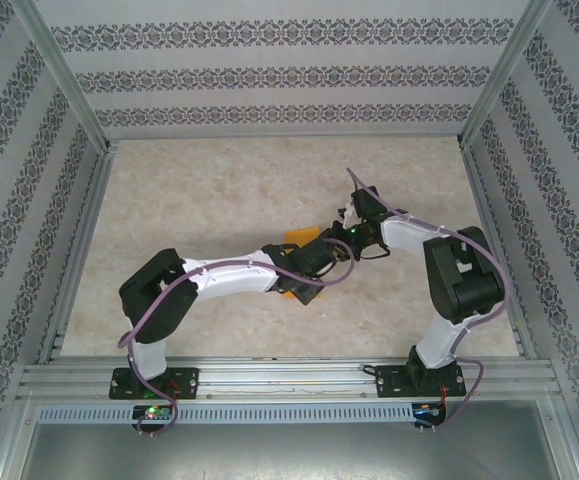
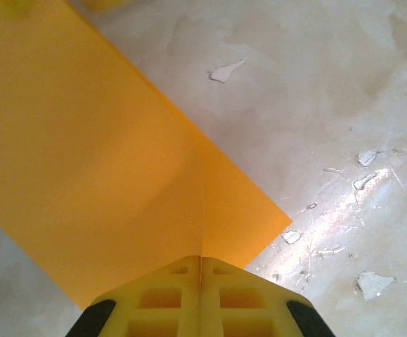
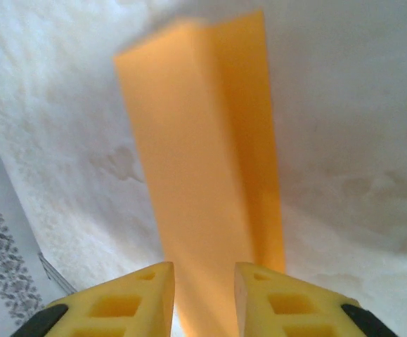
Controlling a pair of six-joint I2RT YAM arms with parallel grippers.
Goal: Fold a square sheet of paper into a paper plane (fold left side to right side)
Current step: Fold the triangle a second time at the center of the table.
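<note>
Top view, paper: the sheet of paper [image 1: 294, 238] lies near the centre of the table [image 1: 219, 190], mostly hidden under the two wrists. Orange shows on the far and near side of the left arm's wrist.
Top view, arms: the left gripper [image 1: 321, 256] comes in from the left and the right gripper [image 1: 357, 234] from the right. Both tips meet over the paper, so neither arm is clearly the nearer one.
Left wrist view, grip: the left gripper [image 2: 201, 270] has its yellow fingers [image 2: 164, 298] pressed together w/o a gap, pinching the paper [image 2: 84, 161] at its near edge, beside a corner.
Left wrist view, axis: the paper runs away from this gripper, up and to the left, as a wide band. A crease starts at the finger seam and goes straight ahead.
Right wrist view, grip: the right gripper [image 3: 203, 281] keeps a narrow gap btw. its fingers [image 3: 143, 295], and the paper [image 3: 196, 161] passes through that gap. Whether the pads touch it cannot be told, as the picture is soft there.
Right wrist view, axis: the long axis points straight away from this gripper. It is a slim strip w/ a fold line along it, and one flap is possibly a bit raised.
Next move (judgement): it depends on the strip staying in line w/ the right gripper while the left one holds the edge.
In the way: only the other arm, since the wrists are crowded.
</note>
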